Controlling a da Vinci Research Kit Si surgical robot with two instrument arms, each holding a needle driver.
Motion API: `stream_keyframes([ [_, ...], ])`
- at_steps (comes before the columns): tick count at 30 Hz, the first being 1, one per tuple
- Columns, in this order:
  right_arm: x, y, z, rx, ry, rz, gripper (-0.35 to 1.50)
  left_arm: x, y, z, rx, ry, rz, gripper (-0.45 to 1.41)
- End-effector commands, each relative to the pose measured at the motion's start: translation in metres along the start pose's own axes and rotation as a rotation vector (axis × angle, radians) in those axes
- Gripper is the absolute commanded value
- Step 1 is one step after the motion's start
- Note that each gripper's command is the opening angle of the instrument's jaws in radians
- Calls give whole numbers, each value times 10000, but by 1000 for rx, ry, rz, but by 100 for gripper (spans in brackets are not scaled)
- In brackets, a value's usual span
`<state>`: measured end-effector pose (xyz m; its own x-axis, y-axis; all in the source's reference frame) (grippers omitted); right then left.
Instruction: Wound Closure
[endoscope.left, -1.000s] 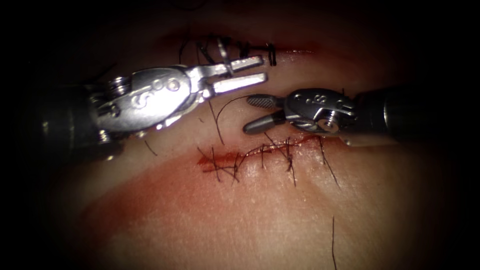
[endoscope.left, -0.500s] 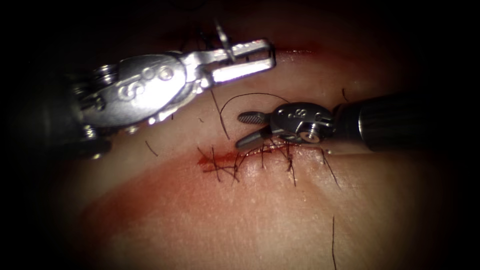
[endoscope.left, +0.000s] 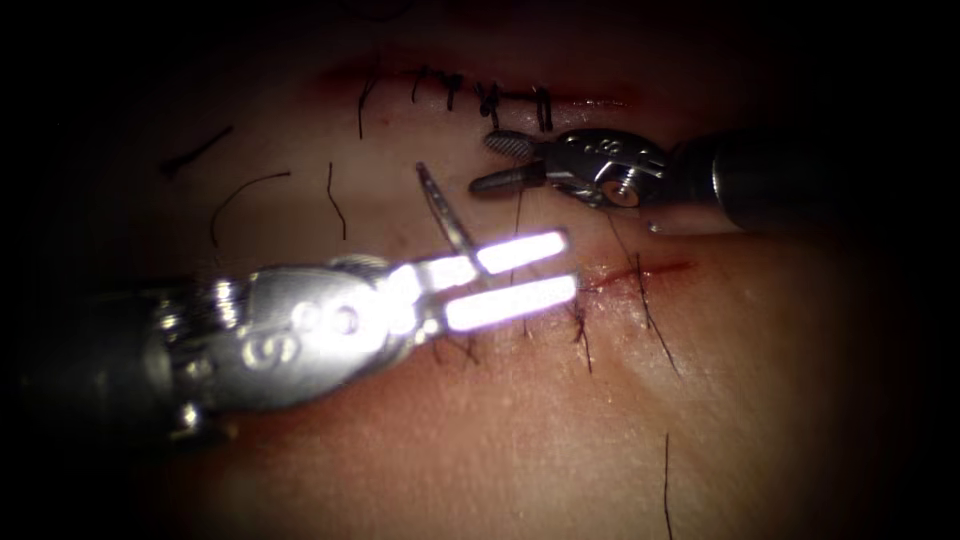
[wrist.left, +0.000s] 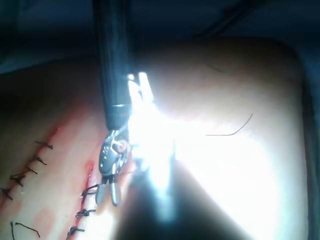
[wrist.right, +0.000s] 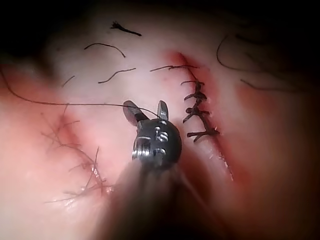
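Note:
My left tool (endoscope.left: 570, 265) lies low across the left part of the lower cut (endoscope.left: 640, 270), jaws shut on the needle (endoscope.left: 440, 205). The needle is gripped deep in the jaws and one end rises up and to the left, clear of the tissue (endoscope.left: 520, 430). My right tool (endoscope.left: 482, 163) hovers just below the stitched upper cut (endoscope.left: 480, 95), jaws open and holding nothing. In the right wrist view a thread (wrist.right: 75, 104) runs across the tissue to the open right tool (wrist.right: 145, 105). The left wrist view has the right tool (wrist.left: 107, 192) beside a stitched cut.
Stitches (endoscope.left: 580, 325) cross the lower cut, with red fluid (endoscope.left: 665, 267) at its right end. Cut ends of thread (endoscope.left: 245, 190) lie on the tissue at upper left, and another (endoscope.left: 666, 480) at lower right. The right tool's shaft (endoscope.left: 780, 175) enters from the right.
My left tool came down with the needle from beside the upper cut to lie over the lower cut. My right tool moved up from the lower cut to just under the upper one, jaws still open.

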<state>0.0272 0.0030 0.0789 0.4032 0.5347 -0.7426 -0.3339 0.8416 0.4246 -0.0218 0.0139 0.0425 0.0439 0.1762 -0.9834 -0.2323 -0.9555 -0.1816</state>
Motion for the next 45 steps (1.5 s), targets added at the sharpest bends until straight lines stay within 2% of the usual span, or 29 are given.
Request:
stream_keyframes([
  [1,-8,3,8,-1,0,-3,88,-7,6,6,-2,1,3,-45],
  [4,-9,5,2,-6,31,-1,86,-13,20,7,-8,4,-2,-45],
  [5,-8,6,-5,-12,67,4,83,-21,27,7,-9,4,-5,-45],
  [9,-2,7,-19,28,81,8,81,-39,30,4,-20,7,-18,-45],
  [11,2,6,-31,101,102,7,81,-52,28,0,-22,2,-25,-45],
  [13,11,-3,-53,309,162,17,81,-90,16,-4,-10,-22,-40,-45],
  [14,11,-3,-53,309,162,17,81,-90,16,-4,-10,-22,-40,-45],
  [15,13,-8,-61,414,192,9,81,-108,9,-2,-7,-39,-40,-45],
  [17,17,-11,-69,500,215,-4,77,-124,3,0,-8,-49,-45,-45],
  [18,25,-13,-81,601,261,-26,66,-155,-9,2,-5,-77,-51,-45],
  [19,25,-13,-81,601,261,-26,66,-155,-9,2,-5,-77,-51,-45],
  [21,31,-13,-88,647,293,-33,59,-176,-16,2,-1,-94,-64,-45],
  [22,39,-17,-100,708,321,-43,54,-201,-24,1,4,-109,-81,-45],
  [24,45,-24,-109,745,337,-56,54,-226,-37,-4,14,-121,-93,-45],
  [25,45,-24,-109,745,337,-56,54,-226,-37,-4,14,-121,-93,-45],
  [27,46,-31,-116,791,329,-79,52,-243,-50,-7,25,-131,-104,-45],
  [29,46,-32,-118,809,322,-88,52,-248,-54,-7,27,-132,-109,-45],
  [32,39,-36,-120,903,252,-187,44,-265,-74,6,35,-152,-119,-45],
  [35,35,-37,-120,950,199,-255,41,-270,-81,17,31,-159,-119,-45],
  [37,30,-36,-119,997,145,-341,22,-275,-86,28,32,-159,-118,-45],
  [41,17,-38,-113,1061,31,-475,25,-279,-89,43,27,-157,-118,-45],
  [42,17,-38,-113,1061,31,-475,25,-279,-89,43,27,-157,-118,-45],
  [43,10,-42,-111,1085,-27,-531,30,-281,-89,48,23,-160,-118,-45],
  [45,3,-48,-110,1111,-66,-599,39,-282,-90,51,20,-157,-117,-45],
])
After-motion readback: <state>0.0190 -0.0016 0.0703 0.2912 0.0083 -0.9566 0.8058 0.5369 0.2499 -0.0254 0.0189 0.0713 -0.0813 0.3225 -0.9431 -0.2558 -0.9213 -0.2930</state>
